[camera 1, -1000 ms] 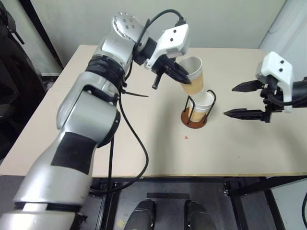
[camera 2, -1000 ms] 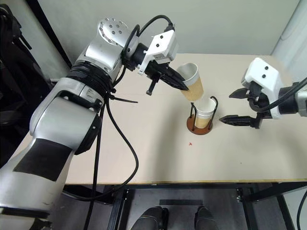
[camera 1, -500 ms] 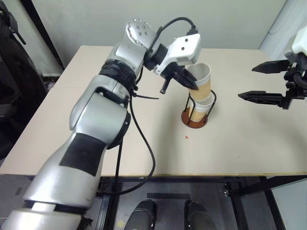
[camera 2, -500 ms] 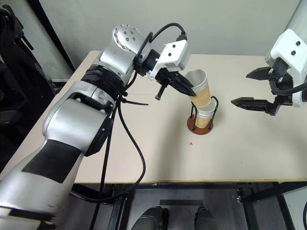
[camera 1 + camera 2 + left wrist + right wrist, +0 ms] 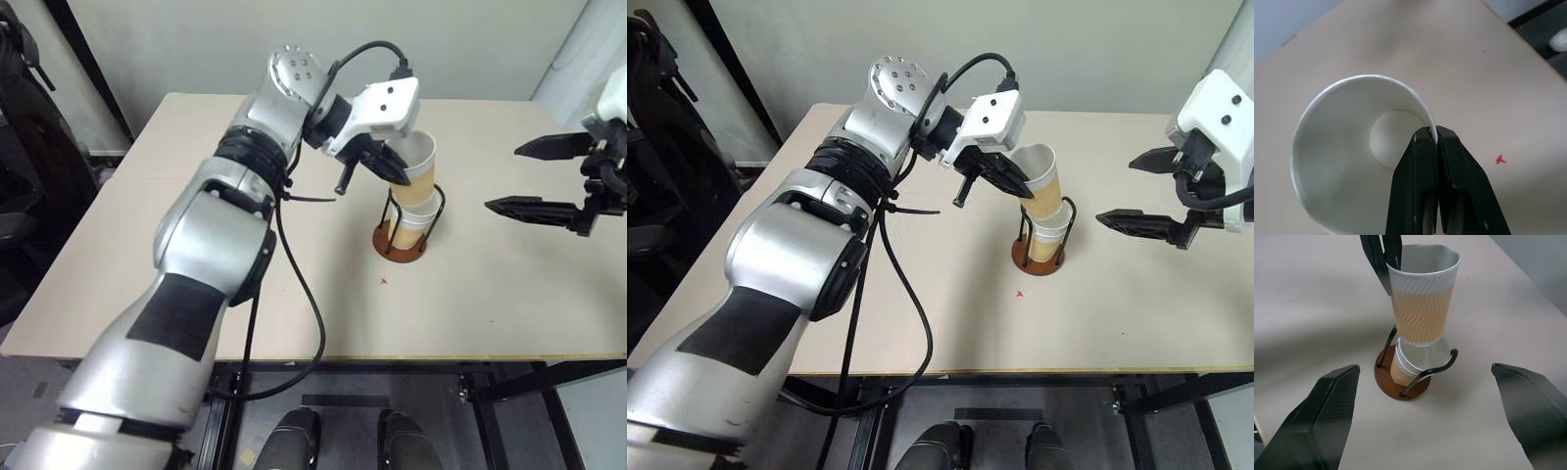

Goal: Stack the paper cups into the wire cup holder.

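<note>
Upper tapered paper cup, white at the rim and inside, wavy tan-yellow outer wall, sits tilted with its base in the mouth of a second like cup; that lower cup stands inside the wire cup holder, a round reddish-brown disc base with upright black wire loops, on the pale beige bench; left fingers pinched together on the upper cup's rim wall, one inside and one outside; right fingers spread wide, empty, held apart from the holder with bare bench between; a small red mark lies on the bench near the disc base; a black cable tie sticks out from the left arm beside the holder.
</note>
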You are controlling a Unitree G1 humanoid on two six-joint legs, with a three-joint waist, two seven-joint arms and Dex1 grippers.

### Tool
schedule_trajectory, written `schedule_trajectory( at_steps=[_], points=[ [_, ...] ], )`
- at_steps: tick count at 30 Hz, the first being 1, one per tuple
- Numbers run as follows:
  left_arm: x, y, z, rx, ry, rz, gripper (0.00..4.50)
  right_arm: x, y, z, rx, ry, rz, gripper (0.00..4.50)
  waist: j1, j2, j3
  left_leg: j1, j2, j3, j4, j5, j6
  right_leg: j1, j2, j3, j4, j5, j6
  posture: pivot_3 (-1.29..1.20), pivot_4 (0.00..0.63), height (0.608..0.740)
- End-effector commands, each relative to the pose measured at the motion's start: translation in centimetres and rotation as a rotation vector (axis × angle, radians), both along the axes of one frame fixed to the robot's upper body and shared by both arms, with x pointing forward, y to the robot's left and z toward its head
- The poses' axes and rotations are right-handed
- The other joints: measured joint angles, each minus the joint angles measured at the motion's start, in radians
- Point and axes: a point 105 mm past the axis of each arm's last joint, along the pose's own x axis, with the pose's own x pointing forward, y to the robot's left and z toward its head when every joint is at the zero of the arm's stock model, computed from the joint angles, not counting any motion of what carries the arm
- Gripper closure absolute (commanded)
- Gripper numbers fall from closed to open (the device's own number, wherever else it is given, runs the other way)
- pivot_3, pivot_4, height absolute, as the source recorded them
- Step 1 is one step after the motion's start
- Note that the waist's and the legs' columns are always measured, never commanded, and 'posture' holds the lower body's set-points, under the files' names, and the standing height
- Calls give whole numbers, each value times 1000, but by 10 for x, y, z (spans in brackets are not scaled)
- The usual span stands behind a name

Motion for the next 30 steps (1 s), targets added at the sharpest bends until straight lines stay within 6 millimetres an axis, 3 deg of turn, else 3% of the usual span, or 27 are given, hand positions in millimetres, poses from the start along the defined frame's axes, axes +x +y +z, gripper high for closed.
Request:
schedule_trajectory(
  at_steps=[1,30],
  points=[
    [0,-9,14,-30,-74,5,4432,-8,-1,13,-10,-61,-10,0,0,0,0,0,-1,0,0,0,0,0,-2,1,0,0,0,0,150,740],
    [5,-20,-13,-41,-13,46,4432,-11,1,11,-16,-42,-14,0,1,0,0,0,-18,4,1,3,12,3,-20,-1,0,2,14,0,150,740]
  ],
)
